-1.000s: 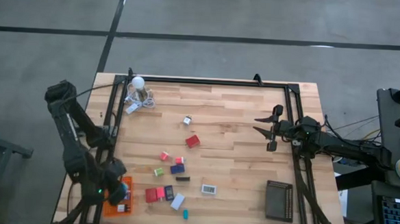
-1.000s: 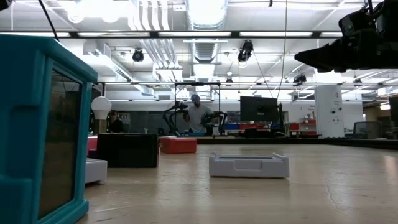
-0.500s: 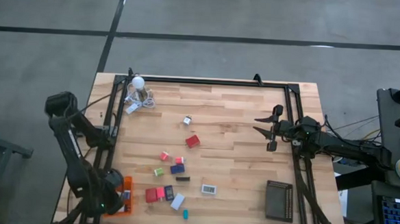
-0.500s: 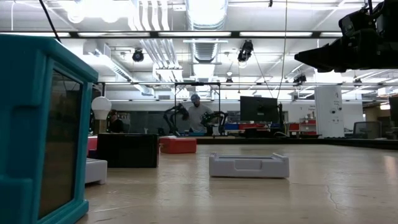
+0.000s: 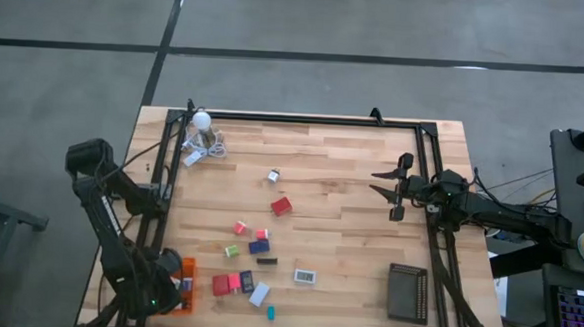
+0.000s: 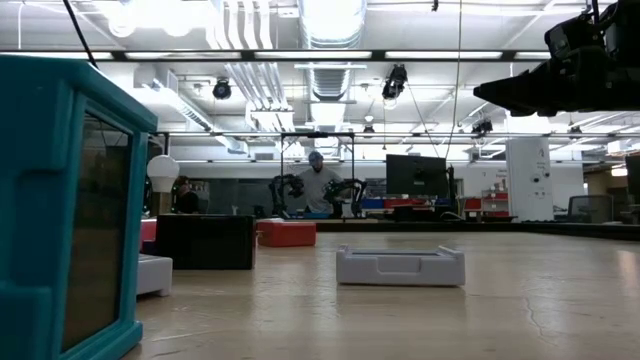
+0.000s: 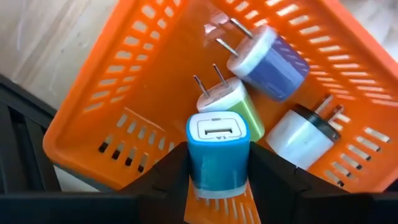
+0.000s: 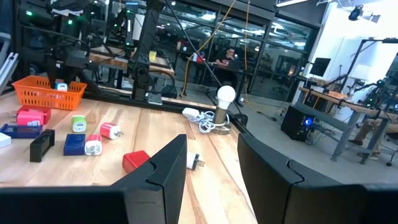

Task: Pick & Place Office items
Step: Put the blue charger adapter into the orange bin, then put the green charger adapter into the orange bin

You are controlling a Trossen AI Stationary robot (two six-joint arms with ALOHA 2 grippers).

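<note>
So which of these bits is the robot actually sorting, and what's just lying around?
Part of the job:
- blue charger held in the left gripper
- three chargers already in the orange tray
- small pieces scattered on the table

Just lying about:
- white bulb with cord
- black tray
- right gripper, waiting empty

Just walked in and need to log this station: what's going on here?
The left tool is over the orange tray at the table's front left corner, gripping a blue USB charger. Three other chargers already lie in that tray. The right tool waits open, empty, above the table's right side. More small items are scattered mid-table, and the black tray sits front right.
</note>
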